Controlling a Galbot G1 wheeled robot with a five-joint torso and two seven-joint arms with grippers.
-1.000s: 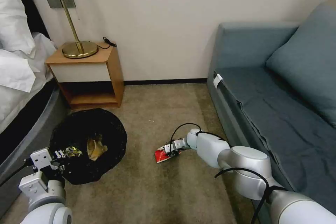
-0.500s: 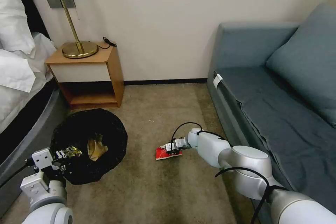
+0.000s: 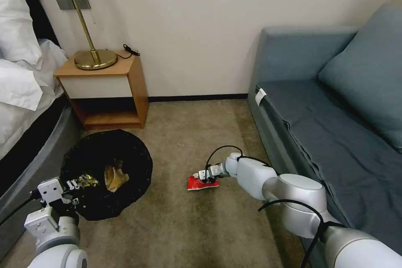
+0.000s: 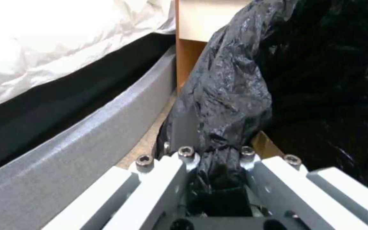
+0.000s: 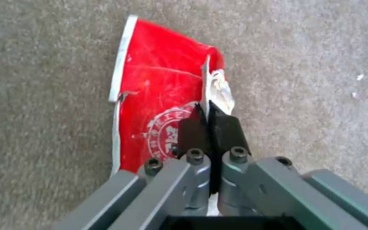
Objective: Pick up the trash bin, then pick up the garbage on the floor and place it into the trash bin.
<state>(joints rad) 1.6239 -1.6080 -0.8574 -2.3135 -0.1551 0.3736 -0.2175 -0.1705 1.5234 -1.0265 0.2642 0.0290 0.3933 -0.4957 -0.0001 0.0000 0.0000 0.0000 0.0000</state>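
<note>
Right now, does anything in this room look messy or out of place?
Yes. A red packet lies on the carpet, pinched along a raised fold by the right claw. The bin is gripped at its bag-covered rim by the left claw, with crumpled brown paper and a gold wrapper inside.

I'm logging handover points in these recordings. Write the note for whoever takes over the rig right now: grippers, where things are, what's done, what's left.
Left gripper: shut on the black liner at the trash bin rim, holding the bin beside the bed.
Right gripper: shut, pinching a fold of the red snack packet, low over the carpet between bin and sofa.
Done: bin in hand; brown paper bag and gold wrapper lie inside it.
Left: carry the packet to the bin and drop it in. I can't see a bottle from here, so check for one.
</note>
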